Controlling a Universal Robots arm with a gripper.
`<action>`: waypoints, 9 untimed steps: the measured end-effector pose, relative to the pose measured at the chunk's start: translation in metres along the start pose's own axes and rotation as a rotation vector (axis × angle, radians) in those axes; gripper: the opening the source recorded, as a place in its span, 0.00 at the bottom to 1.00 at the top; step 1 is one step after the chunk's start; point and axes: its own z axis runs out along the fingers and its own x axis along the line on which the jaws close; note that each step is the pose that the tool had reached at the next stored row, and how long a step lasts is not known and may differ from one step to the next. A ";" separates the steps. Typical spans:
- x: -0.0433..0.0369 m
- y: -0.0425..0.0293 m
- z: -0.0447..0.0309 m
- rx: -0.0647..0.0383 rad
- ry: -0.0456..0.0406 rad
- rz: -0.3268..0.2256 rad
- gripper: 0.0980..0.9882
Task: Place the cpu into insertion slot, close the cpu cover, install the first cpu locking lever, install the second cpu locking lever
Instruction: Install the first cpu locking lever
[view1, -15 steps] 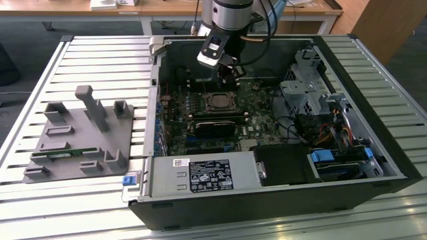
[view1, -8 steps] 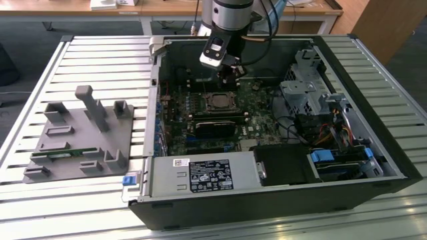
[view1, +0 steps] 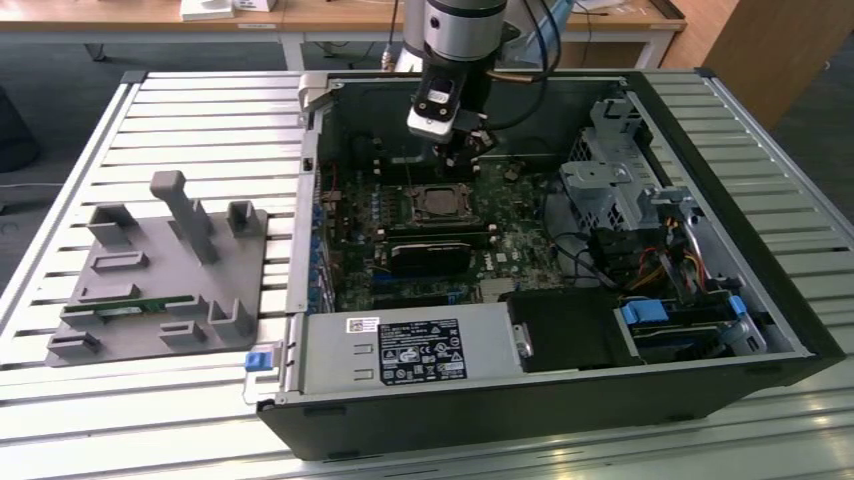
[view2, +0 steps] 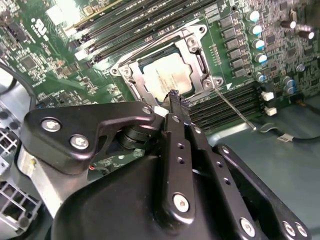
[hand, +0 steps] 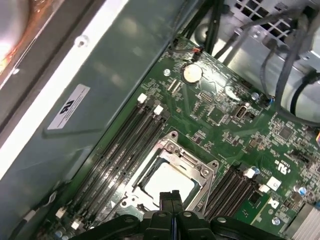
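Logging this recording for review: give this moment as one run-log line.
silver-grey square cpu: seated | silver metal frame cpu cover: down around it | gripper: fingers shut, by cover's edge

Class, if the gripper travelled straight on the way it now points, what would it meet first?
Likely the cpu, near its edge beside the cpu cover; the gripper hangs right over it, though depth is unclear.
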 end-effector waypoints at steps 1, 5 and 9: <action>0.0000 0.0000 0.0000 0.000 0.0001 -0.010 0.01; 0.0000 0.0000 0.0000 0.001 0.0006 -0.042 0.01; 0.0000 0.0000 0.0000 0.001 0.0010 -0.076 0.01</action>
